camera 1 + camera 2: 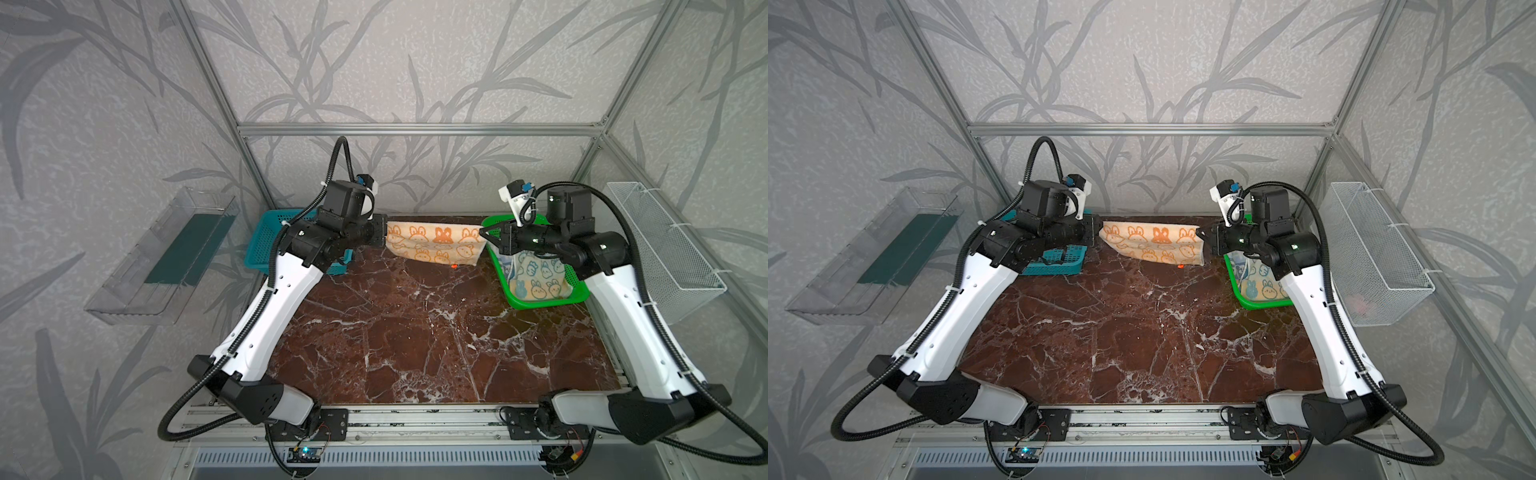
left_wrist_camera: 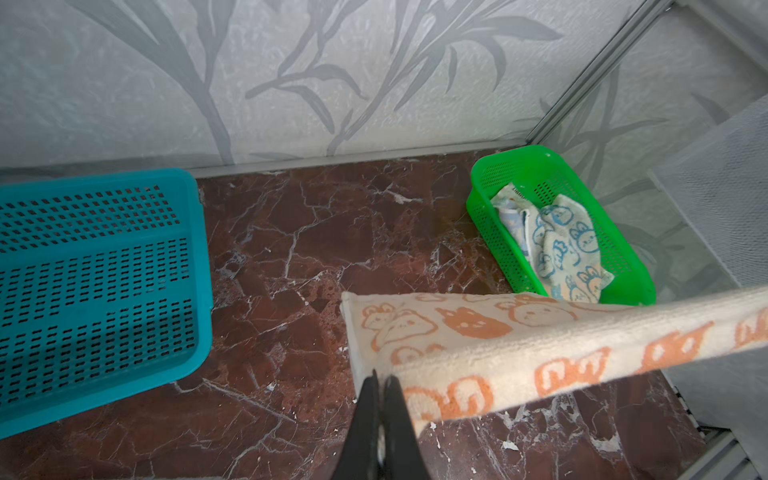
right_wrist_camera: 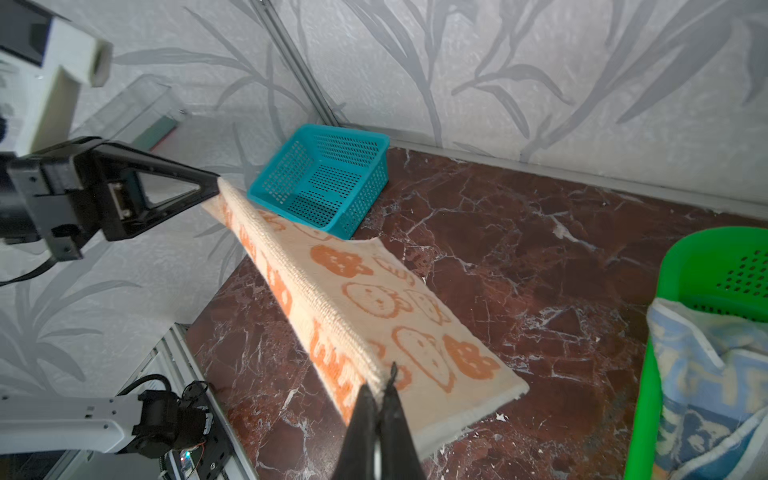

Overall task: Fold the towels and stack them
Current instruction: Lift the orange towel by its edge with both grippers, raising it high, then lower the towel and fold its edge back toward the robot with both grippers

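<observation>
**Top views.** In both top views the peach towel (image 1: 434,245) is seen stretched in the air over the far part of the table (image 1: 415,340). Its long axis runs straight from the left gripper (image 1: 384,237) to the right gripper (image 1: 484,233). One upper corner is held at each end, so neither arm is nearer. The free edge hangs below; contact with the table cannot be told.

**Left wrist view.** The left jaws are pressed together on the towel's corner.

**Right wrist view.** The same is noted of the right jaws.

**Count.**
- Peach towel: one.
- Cream-and-blue towels (image 2: 561,245): crumpled in the green basket (image 2: 486,203), number not determinable.
- Teal basket (image 2: 95,270): one, no towel seen in it.
</observation>
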